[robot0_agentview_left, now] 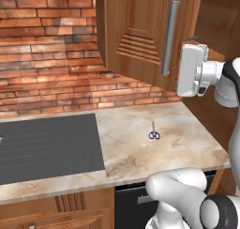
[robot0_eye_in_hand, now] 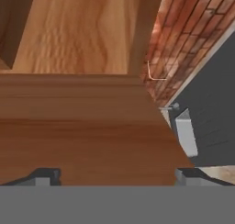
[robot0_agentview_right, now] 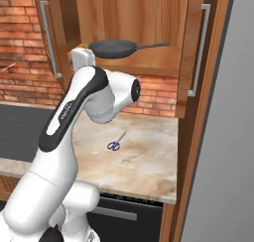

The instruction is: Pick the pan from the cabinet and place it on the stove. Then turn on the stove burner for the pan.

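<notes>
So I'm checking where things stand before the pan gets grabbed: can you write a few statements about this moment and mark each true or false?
1. The pan sits on a shelf inside the open cabinet. True.
2. The gripper is shut on the pan's handle. False: its fingertips stand wide apart with nothing between them.
3. A pair of scissors lies on the marble counter. True.
4. The scissors have red handles. False: they are blue.
5. The pan's handle points towards the right cabinet door in the right base view. True.
</notes>
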